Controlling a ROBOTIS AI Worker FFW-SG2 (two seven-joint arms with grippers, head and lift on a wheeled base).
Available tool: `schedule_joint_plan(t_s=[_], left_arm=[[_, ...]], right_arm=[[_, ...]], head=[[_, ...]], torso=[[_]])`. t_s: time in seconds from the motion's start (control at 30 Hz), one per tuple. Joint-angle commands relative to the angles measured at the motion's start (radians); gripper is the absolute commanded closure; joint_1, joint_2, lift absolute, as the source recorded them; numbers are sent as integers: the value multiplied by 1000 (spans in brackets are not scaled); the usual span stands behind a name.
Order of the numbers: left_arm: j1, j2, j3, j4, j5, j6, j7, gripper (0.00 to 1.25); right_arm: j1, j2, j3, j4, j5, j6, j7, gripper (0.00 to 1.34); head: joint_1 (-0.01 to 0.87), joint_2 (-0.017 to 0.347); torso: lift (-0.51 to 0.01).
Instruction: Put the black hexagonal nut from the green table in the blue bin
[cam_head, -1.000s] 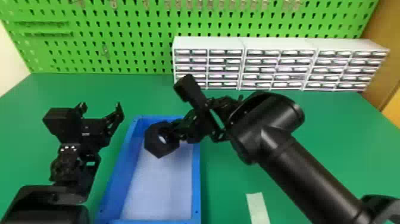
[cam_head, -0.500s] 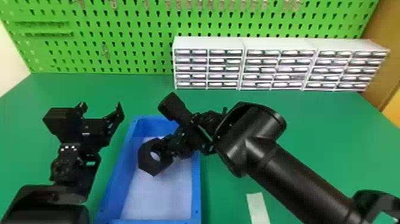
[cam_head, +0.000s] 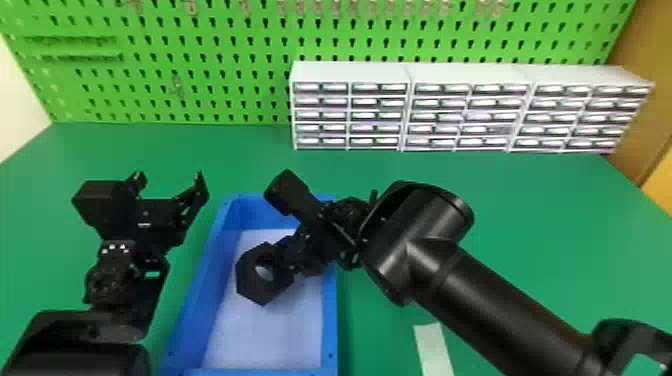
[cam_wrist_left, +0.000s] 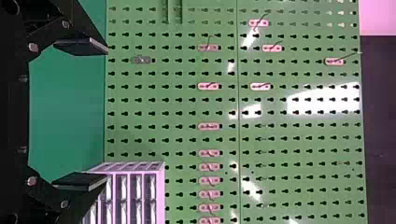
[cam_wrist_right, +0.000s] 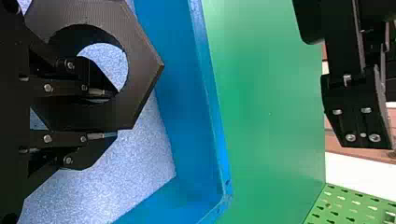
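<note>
Gripping, right side: from where I stand, the right gripper has its fingers closed on one side of the black hexagonal nut, one finger through the hole, the other against the outside.
Nut: held over the blue bin, inside the line of its walls and toward the far half; I can't tell whether it touches the floor in there.
Right arm: reaching in across the table from the right, its wrist above the bin's right rim.
Left gripper: parked to the left of the bin, fingers spread wide.
Bin: sitting on the green table, long side running away from the robot, pale floor showing.
Strip: a pale strip lies on the table, right of the bin.
Drawers: three white drawer units stand side by side at the back.
Pegboard: green and full of slots, rising behind the table, with small hooks fixed on it.
</note>
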Motion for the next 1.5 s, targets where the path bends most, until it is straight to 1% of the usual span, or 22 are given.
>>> schedule_joint_plan(t_s=[0.0, 0.1, 0.27, 0.33, 0.4, 0.43, 0.47, 0.53, 0.7, 0.8, 0.9, 1.07, 1.17, 1.3, 1.47], left_arm=[[0, 0, 1, 0, 0, 0, -1, 302], [0, 0, 1, 0, 0, 0, 0, 302], [0, 0, 1, 0, 0, 0, -1, 302], [0, 0, 1, 0, 0, -1, 0, 302], [0, 0, 1, 0, 0, -1, -1, 302], [0, 0, 1, 0, 0, -1, 0, 302], [0, 0, 1, 0, 0, 0, -1, 302], [0, 0, 1, 0, 0, 0, -1, 302], [2, 0, 1, 0, 0, -1, 0, 302], [2, 0, 1, 0, 0, -1, 0, 302], [2, 0, 1, 0, 0, 0, 0, 302], [3, 0, 2, 0, 0, -1, -1, 302], [3, 0, 4, 0, 0, 0, 0, 302], [5, 0, 2, 0, 0, -1, 0, 302], [5, 0, 4, 0, 0, -1, -1, 302]], right_arm=[[-1, 0, 5, 3, 0, 0, 0, 1003], [-3, -2, 9, 3, 0, 1, 0, 993], [-3, -3, 11, 6, 3, 1, 0, 851], [-3, -3, 11, 6, 3, 0, 0, 720], [-3, -3, 11, 6, 4, 1, 0, 533], [-3, -3, 11, 6, 4, 1, 0, 466], [-3, -3, 9, 6, 6, 1, 0, 409], [-3, -3, 9, 6, 10, 1, 0, 352], [-3, -5, 3, 6, 15, 3, 0, 346], [-1, -5, -6, 6, 18, 3, 0, 318], [0, -5, -18, 6, 20, 4, 2, 294], [5, -8, -49, -3, 16, 6, 6, 292], [12, -9, -84, -14, 23, 6, 25, 292], [28, -12, -139, -48, 36, 7, 51, 292], [63, -12, -239, -115, 66, 20, 75, 292]], head=[[686, 52], [686, 52], [686, 52], [686, 52], [686, 52], [686, 52], [686, 52], [686, 52], [686, 52], [686, 52], [686, 52], [686, 52], [686, 52], [686, 52], [686, 52]], torso=[[-97], [-97], [-97], [-97], [-97], [-97], [-97], [-97], [-97], [-97], [-97], [-97], [-97], [-97], [-97]])
